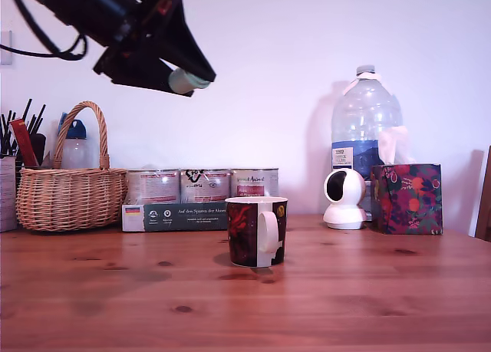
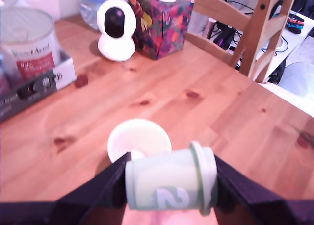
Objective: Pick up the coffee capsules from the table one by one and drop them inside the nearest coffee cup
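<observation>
High in the exterior view's upper left, my black gripper (image 1: 186, 79) is shut on a pale mint-green coffee capsule (image 1: 186, 80). In the wrist view the capsule (image 2: 171, 185) lies sideways between the two dark fingers (image 2: 105, 188), its flanged rim to one side and a "2" printed on it. The coffee cup (image 1: 255, 231), dark with a red-and-black pattern and a white handle, stands on the wooden table (image 1: 345, 291) near the middle, well below the gripper and towards the exterior view's right. Its white inside (image 2: 139, 139) shows just beyond the held capsule.
A wicker basket (image 1: 69, 191) stands at the exterior view's back left, with silver tins (image 1: 203, 185) on a dark box (image 1: 175, 216) beside it. A white camera (image 1: 344, 199), a water bottle (image 1: 365, 129) and a patterned tissue box (image 1: 406, 199) stand at the back right. A wooden chair (image 2: 255, 34) is beyond the table edge.
</observation>
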